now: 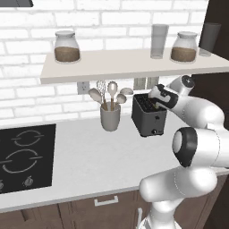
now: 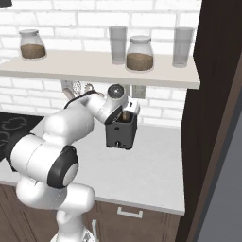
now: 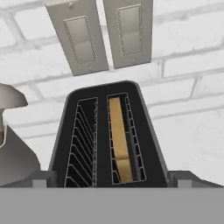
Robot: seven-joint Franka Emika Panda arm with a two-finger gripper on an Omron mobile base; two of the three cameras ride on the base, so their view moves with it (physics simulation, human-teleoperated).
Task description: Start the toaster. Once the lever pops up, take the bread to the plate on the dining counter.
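The bread (image 3: 119,140) stands on edge in the right slot of the toaster (image 3: 109,135), plain in the hand view, while the base views show the slots only dimly. The toaster sits on the grey-white worktop (image 1: 89,156) beside the utensil cup (image 1: 110,117), its top partly hidden by the arm. The tool (image 3: 111,178) hangs just above it, fingers spread wide, pinching nothing.

Even, bright, rendered light with no glare. No shadow lies under the shelf (image 1: 134,65) on the brick wall (image 1: 40,96). All views are sharp and undistorted.

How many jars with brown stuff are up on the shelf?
2. One jar sits at the shelf's left end; the other jar stands toward the right, between two grey cups. Others may be out of frame.
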